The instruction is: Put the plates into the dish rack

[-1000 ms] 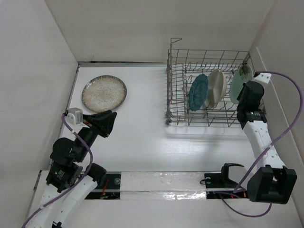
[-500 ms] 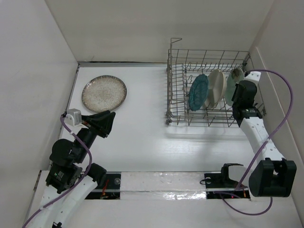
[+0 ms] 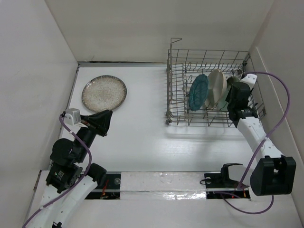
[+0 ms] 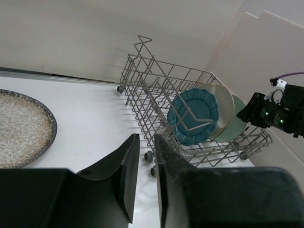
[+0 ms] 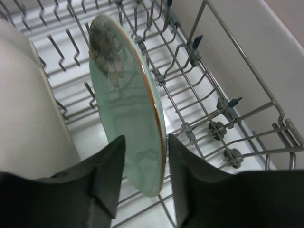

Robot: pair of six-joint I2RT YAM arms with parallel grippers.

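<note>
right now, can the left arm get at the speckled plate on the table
Probably yes. The speckled plate lies flat on the table just beyond the left gripper, which holds nothing, and nothing stands between them. Picking it up by its low rim may be awkward.

White table (image 3: 142, 137), speckled beige plate (image 3: 104, 93) far left, wire dish rack (image 3: 176, 85) far right
</note>
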